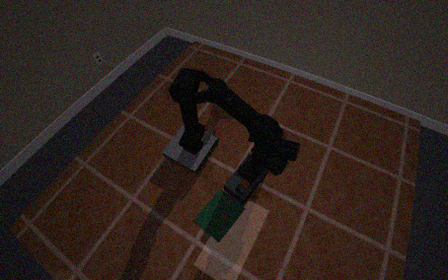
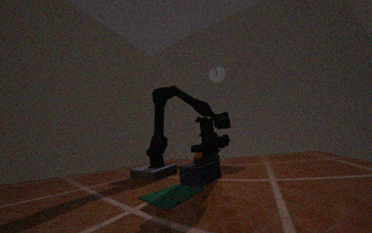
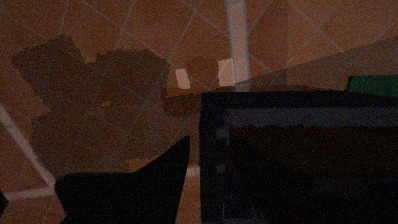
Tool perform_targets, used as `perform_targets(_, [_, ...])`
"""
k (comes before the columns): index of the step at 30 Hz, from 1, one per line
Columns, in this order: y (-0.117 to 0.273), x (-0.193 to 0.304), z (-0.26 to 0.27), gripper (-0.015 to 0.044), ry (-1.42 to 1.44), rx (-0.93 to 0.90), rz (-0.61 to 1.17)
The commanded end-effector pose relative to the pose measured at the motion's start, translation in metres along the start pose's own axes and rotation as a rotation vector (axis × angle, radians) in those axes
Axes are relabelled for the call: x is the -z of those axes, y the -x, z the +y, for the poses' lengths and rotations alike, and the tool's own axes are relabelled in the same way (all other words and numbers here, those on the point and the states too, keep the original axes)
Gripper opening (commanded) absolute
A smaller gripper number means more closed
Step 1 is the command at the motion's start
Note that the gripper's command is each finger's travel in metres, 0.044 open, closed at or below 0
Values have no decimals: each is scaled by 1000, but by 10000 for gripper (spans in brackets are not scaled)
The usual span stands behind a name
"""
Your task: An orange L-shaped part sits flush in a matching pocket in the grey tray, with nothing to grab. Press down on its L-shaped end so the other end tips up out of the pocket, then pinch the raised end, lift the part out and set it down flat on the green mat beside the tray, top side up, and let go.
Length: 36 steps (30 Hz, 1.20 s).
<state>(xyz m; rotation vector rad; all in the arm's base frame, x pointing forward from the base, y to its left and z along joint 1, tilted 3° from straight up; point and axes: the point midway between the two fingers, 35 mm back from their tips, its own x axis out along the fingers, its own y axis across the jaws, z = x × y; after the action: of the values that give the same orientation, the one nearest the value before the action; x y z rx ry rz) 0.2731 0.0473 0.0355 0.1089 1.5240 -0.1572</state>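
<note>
The grey tray (image 1: pixel 233 182) (image 2: pixel 190 175) (image 3: pixel 300 116) stands beside the green mat (image 1: pixel 219 217) (image 2: pixel 171 197) (image 3: pixel 375 86). The orange part (image 2: pixel 198 155) is tipped, its raised end showing above the tray's top in the exterior view, just in front of the gripper body. In the wrist view the pocket area is very dark, and the part's outline cannot be made out there. My gripper (image 1: pixel 253 174) (image 2: pixel 210 159) (image 3: pixel 209 140) points down at the tray's end away from the mat, its fingers partly open. The right finger merges with the dark tray in the wrist view. The L-shaped end is hidden.
The arm's grey base plate (image 1: pixel 177 148) (image 2: pixel 141 174) stands behind and to the left of the tray. The arm arches over from it. A pale lit patch (image 1: pixel 252 222) lies beside the mat in the top view, and dark arm shadows cross the tiled floor.
</note>
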Motion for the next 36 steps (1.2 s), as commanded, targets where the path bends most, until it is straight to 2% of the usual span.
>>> perform_targets(1, [-2, 3, -2, 180, 5, 8, 8])
perform_targets(25, [14, 2, 10, 180, 5, 7, 8])
perform_targets(29, [45, -2, 8, 180, 5, 7, 7])
perform_targets(33, [98, 0, 1, 180, 5, 8, 7])
perform_targets(36, [108, 2, -1, 180, 5, 8, 8])
